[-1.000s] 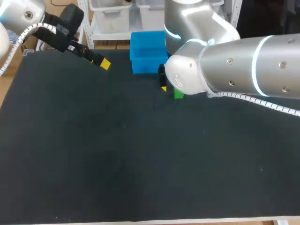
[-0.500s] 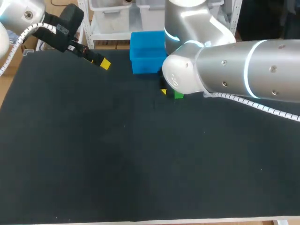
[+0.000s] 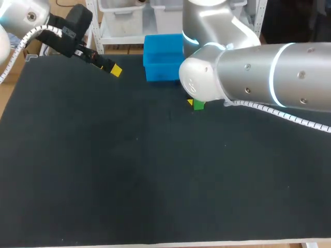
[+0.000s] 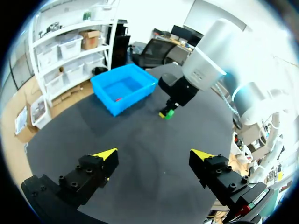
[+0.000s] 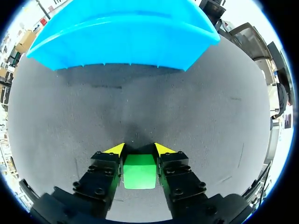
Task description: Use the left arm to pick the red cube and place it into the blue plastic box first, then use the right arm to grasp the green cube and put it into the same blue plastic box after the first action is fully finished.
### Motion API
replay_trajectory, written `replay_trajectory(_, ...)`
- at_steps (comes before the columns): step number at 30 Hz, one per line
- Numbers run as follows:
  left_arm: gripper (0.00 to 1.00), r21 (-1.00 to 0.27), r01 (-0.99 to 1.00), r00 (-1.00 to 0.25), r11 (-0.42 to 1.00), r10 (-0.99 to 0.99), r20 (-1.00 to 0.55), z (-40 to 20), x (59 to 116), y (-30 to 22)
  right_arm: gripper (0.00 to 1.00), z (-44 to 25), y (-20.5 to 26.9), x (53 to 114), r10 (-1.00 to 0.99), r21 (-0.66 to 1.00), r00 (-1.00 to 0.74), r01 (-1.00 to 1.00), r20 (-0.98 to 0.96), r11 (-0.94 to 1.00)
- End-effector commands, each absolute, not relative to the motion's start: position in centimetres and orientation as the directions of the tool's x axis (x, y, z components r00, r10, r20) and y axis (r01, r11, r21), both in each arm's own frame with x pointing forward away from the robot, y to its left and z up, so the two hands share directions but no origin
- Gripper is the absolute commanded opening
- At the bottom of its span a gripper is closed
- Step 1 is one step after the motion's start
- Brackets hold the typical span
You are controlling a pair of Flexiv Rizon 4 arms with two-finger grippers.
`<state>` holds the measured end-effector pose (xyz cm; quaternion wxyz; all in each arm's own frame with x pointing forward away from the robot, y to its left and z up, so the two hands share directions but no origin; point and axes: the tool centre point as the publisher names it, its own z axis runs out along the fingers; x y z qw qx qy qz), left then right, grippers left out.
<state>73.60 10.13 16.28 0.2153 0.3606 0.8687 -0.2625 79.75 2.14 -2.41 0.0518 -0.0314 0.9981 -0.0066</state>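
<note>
The green cube (image 5: 139,171) rests on the black table between the fingers of my right gripper (image 5: 139,148), and both fingers press its sides, so the gripper is shut on it. In the head view the green cube (image 3: 198,105) peeks out under my right arm (image 3: 248,72), just in front of the blue plastic box (image 3: 163,57). A small red cube (image 4: 118,98) lies inside the blue box (image 4: 140,95). My left gripper (image 3: 115,70) hangs open and empty above the table's far left, with its fingertips (image 4: 106,153) wide apart.
The blue box (image 5: 121,37) stands close ahead of my right gripper. The black table (image 3: 155,175) stretches bare towards its front edge. My right arm (image 4: 205,60) stands over the green cube (image 4: 170,113) in the left wrist view.
My right gripper's fingers have closed in from wide apart onto the green cube. The left arm has not moved.
</note>
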Motion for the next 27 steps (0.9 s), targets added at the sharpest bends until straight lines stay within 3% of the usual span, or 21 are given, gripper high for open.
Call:
replay_trajectory(1,1.0,-0.301,0.742,-0.644,0.598,0.513,-0.568,16.2,73.6,10.2,0.0,-2.2,1.8,79.0,-0.06,-0.016,-0.992,-0.059,-0.11,0.998)
replay_trajectory(3,1.0,-0.301,0.742,-0.644,0.598,0.513,-0.568,16.2,73.6,10.2,0.0,-2.2,1.7,78.9,-0.061,-0.018,-0.992,-0.059,-0.109,0.998)
replay_trajectory(4,1.0,-0.301,0.742,-0.644,0.598,0.513,-0.568,16.2,73.6,10.2,0.24,-2.2,1.7,78.8,-0.063,-0.02,-0.992,-0.061,-0.107,0.998)
replay_trajectory(5,1.0,-0.301,0.742,-0.644,0.598,0.513,-0.568,16.2,73.6,10.2,1.0,-2.2,1.7,78.8,-0.063,-0.02,-0.993,-0.061,-0.105,0.998)
replay_trajectory(25,1.0,-0.301,0.742,-0.644,0.598,0.513,-0.568,16.2,73.6,10.2,1.0,-2.4,2.2,77.5,-0.054,-0.016,-0.994,-0.053,-0.1,0.998)
replay_trajectory(26,1.0,-0.301,0.742,-0.644,0.598,0.513,-0.568,16.2,73.6,10.2,0.58,-2.4,2.1,77.4,-0.054,-0.015,-0.993,-0.052,-0.101,0.999)
replay_trajectory(27,1.0,-0.301,0.742,-0.644,0.598,0.513,-0.568,16.2,73.6,10.2,0.32,-2.5,2.1,77.4,-0.053,-0.014,-0.993,-0.052,-0.101,0.999)
